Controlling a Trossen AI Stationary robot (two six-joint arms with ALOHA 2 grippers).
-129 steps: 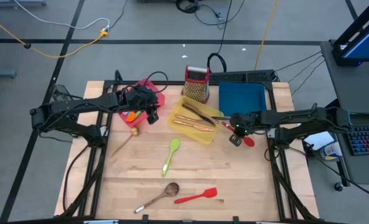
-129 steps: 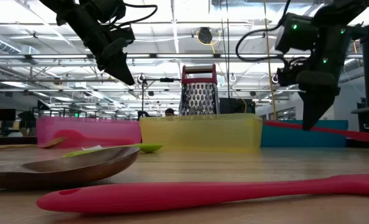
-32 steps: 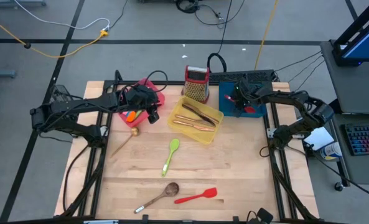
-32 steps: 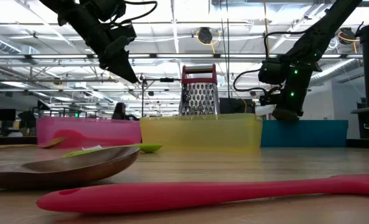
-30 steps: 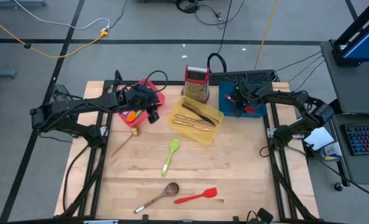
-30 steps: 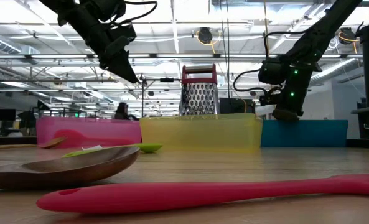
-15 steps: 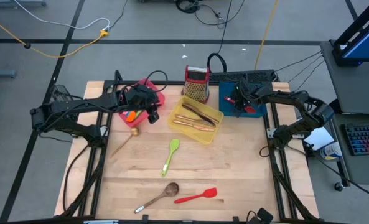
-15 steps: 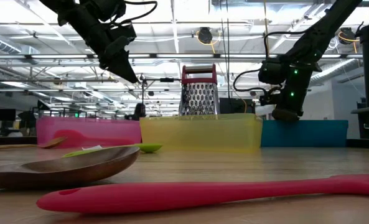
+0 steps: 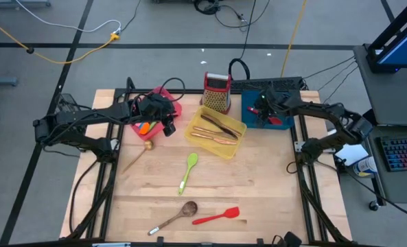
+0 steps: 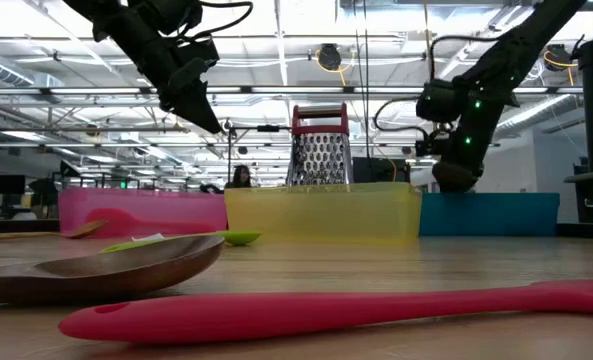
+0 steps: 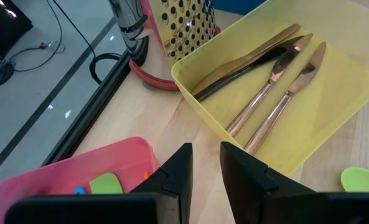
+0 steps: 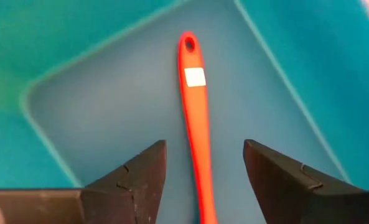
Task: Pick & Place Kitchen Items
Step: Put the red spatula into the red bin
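Inside blue tray (image 12: 97, 118): red utensil (image 12: 196, 118) lying loose between spread fingers of right gripper (image 12: 203, 171); left gripper (image 11: 205, 163) narrow, empty.

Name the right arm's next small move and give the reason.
Probably lift straight up out of the blue tray. The right end effector is open, and the red utensil lies flat on the tray floor between its fingers, ungripped.

Grey floor (image 9: 155, 27) around the wooden table (image 9: 258, 192), crossed by dark lines and a yellow cable (image 9: 73, 49). Keyboard (image 9: 402, 152) on a desk at the right. Beyond the table, ceiling strip lights (image 10: 276, 60) and a distant person (image 10: 242, 177).
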